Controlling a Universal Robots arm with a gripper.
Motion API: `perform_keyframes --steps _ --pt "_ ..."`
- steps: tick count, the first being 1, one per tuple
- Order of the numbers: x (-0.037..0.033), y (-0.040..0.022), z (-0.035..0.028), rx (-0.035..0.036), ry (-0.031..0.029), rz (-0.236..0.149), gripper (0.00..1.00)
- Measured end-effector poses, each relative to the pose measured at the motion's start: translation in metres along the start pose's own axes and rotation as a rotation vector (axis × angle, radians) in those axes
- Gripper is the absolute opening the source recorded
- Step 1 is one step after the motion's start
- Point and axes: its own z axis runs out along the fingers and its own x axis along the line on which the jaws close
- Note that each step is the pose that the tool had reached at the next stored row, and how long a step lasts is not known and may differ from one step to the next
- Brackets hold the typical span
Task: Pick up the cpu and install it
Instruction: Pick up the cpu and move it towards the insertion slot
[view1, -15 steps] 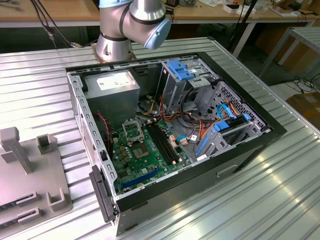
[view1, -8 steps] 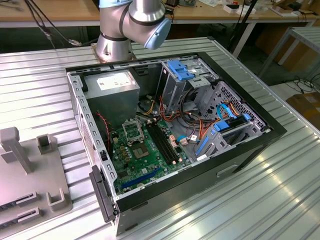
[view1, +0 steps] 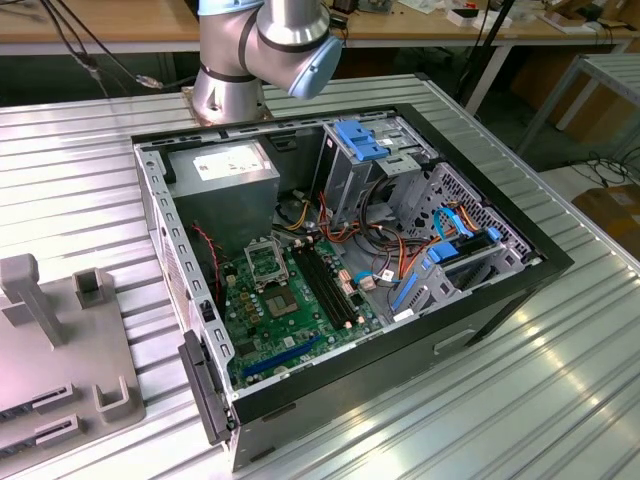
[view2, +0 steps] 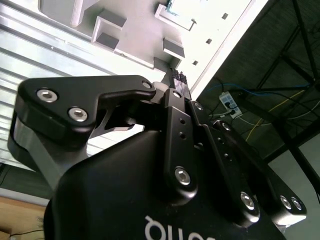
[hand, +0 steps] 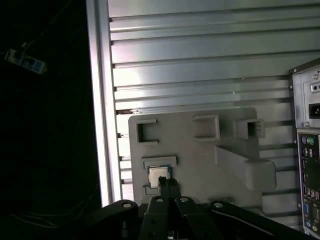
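Your gripper (hand: 167, 182) is closed up narrow: in both wrist views the two fingers (hand: 163, 184) sit tip to tip w/ no gap, and nothing is held btwn them. The cpu (hand: 157, 175) isn't picked up yet. It lies flat, silver top up, in a shallow framed pocket (hand: 159, 160) of the grey holder plate (hand: 200, 165), on the side of the plate nearest the table's edge. In the first wrist view the fingertips line up w/ the cpu's edge, but they don't touch it: they hang well above it. The same plate carries a few other open slots and a raised block (hand: 260, 175). In the exterior view the plate (view1: 60, 340) lies on the slatted metal table (view1: 560, 400) at the exterior view's left of the open PC case (view1: 545, 262), w/ a strip of bare table btwn them. Inside the case the green motherboard (view1: 290, 325) lies flat. Its square socket (view1: 262, 262) sits toward the board's far end, just near of the grey power supply (view1: 235, 175), w/ black memory slots (view1: 325, 285) beside it on the exterior view's right. The arm (view1: 260, 45) stands at the far side of the case.
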Motion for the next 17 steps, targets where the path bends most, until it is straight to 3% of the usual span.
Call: perform_keyframes --steps 12,13,17 --pt "0.0015 -0.0001 0.0000 0.0000 0.0000 0.000 0.11" --pt "0.0015 -0.0001 0.0001 0.0000 0.0000 0.000 0.17" --pt "0.0017 -0.0001 0.0001 -0.0001 0.0000 0.000 0.18"
